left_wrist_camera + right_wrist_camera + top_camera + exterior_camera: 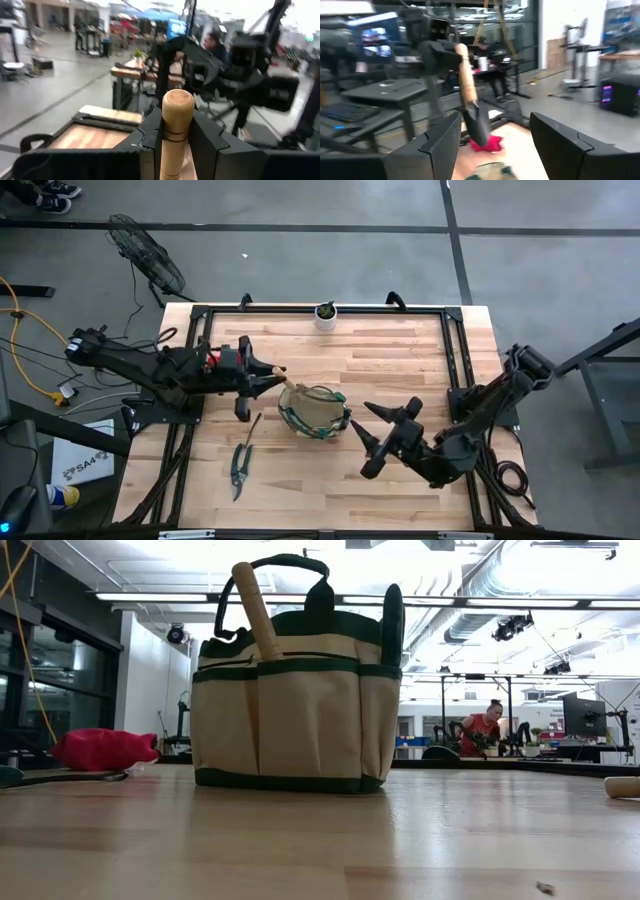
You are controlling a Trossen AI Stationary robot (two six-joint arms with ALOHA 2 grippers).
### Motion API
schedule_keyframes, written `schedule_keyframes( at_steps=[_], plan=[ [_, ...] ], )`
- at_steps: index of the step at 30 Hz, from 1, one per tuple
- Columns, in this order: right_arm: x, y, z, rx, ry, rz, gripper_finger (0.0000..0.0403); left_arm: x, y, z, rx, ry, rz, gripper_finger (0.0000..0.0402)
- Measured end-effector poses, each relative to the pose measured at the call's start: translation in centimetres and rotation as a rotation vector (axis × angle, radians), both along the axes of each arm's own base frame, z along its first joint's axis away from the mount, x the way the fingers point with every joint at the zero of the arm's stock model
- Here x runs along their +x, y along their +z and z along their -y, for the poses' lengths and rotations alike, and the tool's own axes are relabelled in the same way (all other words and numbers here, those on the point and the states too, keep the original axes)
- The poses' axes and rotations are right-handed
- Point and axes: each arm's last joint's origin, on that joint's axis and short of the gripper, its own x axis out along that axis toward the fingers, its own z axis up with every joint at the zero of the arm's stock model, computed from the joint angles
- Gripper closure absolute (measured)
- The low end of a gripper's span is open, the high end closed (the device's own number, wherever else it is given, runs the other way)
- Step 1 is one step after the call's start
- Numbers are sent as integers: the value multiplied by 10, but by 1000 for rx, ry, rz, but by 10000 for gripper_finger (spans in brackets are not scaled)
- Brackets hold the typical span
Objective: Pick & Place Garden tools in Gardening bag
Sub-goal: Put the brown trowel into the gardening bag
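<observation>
The tan gardening bag point(315, 412) with green trim stands upright on its base mid-table and is large in the low view point(290, 710). A wooden tool handle point(258, 610) sticks up from its left side. My left gripper point(268, 375) is just left of the bag, shut on a wooden-handled trowel point(470, 100). It does not show in the low view. Pruning shears point(240, 465) lie flat on the table, nearer than the left gripper. A red item point(100, 750) lies on the table under my left arm. My right gripper point(385, 435) is open and empty, right of the bag. My left gripper pinches the trowel's wooden handle point(176, 125) between its two fingers, a little below the rounded free end point(178, 102), which sticks out past the fingers. The fingers come about level from the table's left. The trowel is tilted and clear of the table, its dark blade point(477, 127) lowest.
A small white pot with a green plant point(326, 313) stands at the far edge. A pale rounded end of something point(622, 786) lies on the table at the low view's right edge. A black frame point(455, 350) rims the table.
</observation>
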Motion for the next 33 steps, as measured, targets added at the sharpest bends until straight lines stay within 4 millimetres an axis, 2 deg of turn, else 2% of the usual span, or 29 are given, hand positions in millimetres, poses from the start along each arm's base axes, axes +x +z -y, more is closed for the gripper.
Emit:
schedule_keyframes(
  at_steps=[3,6,9,14,19,27,33],
  plan=[
    [6,-7,7,73,127,17,176,-2,-2,0,5,-39,-31,339],
    [16,-22,21,216,275,-47,176,-4,-5,0,4,-58,-64,339],
    [24,-36,34,317,316,-127,176,-4,-10,1,15,-95,-111,339],
    [30,-35,43,304,322,-146,176,-6,-19,3,20,-162,-209,339],
    [23,-28,48,289,260,-120,176,-7,-26,3,17,-184,-280,339],
    [0,-19,54,280,307,-216,176,-8,-26,3,64,-199,-286,339],
    [-10,-16,62,339,356,-250,176,-9,-26,8,135,-359,-279,339]
  ],
)
